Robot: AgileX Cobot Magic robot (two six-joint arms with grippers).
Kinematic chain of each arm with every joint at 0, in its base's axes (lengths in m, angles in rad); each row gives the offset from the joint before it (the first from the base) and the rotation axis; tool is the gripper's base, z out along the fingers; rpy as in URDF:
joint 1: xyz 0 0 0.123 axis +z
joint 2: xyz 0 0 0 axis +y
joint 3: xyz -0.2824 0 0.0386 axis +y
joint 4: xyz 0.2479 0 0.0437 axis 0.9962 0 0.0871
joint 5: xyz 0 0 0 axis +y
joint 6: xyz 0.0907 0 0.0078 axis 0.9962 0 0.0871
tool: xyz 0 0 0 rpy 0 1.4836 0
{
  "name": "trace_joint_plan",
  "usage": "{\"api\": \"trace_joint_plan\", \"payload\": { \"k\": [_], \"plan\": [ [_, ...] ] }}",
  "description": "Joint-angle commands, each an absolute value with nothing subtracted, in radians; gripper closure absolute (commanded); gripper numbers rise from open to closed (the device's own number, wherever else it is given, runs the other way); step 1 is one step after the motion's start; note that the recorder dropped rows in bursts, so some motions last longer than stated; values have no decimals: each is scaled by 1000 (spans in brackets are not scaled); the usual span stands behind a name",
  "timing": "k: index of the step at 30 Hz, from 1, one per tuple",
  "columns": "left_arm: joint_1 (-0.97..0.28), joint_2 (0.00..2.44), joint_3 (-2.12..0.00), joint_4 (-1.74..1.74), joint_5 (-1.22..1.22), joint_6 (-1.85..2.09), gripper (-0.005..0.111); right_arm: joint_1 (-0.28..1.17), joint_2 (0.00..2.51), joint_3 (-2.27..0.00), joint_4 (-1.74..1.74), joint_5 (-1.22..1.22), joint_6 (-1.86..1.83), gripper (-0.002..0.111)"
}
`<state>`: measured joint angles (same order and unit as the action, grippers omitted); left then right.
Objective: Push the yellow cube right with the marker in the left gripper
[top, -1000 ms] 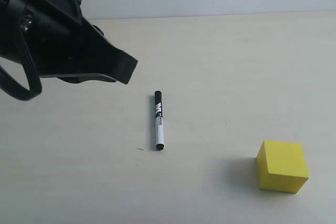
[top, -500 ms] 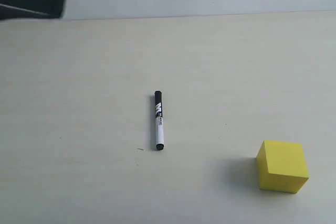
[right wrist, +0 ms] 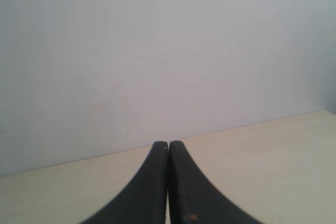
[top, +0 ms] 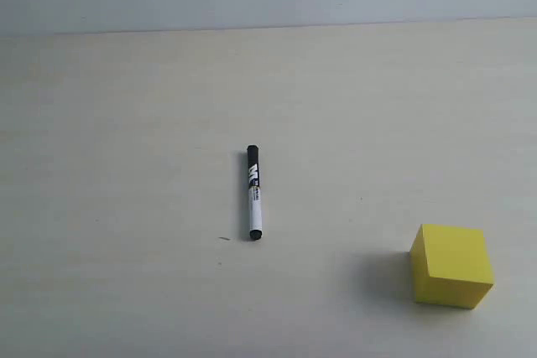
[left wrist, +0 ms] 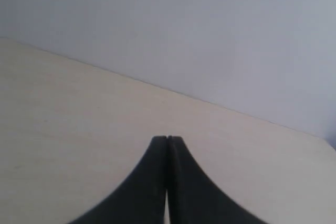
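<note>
Pale tabletop (top: 126,123) bears marker (top: 254,193), yellow cube (top: 450,266); left fingers (left wrist: 152,182), right fingers (right wrist: 149,187) closed empty.

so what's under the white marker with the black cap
Only the pale beige tabletop: the slim white-barrelled marker with black cap lies flat on it, apart from the bright-yellow cube. The strip directly beneath its barrel is covered.

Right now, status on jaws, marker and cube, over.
Left gripper jaws shut, empty; right gripper same. Marker flat on table, ungripped, left of yellow cube. Nothing seen between them.
</note>
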<state>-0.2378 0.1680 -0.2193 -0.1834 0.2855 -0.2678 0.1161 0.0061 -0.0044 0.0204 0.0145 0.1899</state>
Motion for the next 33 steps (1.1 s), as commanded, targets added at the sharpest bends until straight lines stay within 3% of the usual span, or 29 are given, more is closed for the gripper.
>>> {"api": "trace_joint_plan", "payload": {
  "k": [1, 4, 33],
  "plan": [
    [-150, 15, -57, -197, 176, -261, 106, 111, 0, 0, 21, 14, 186, 108],
    [-136, 0, 0, -190, 79, -261, 106, 111, 0, 0, 21, 14, 186, 108],
    [-121, 0, 0, -131, 147, 154, 106, 111, 0, 0, 21, 14, 186, 108]
  ]
}}
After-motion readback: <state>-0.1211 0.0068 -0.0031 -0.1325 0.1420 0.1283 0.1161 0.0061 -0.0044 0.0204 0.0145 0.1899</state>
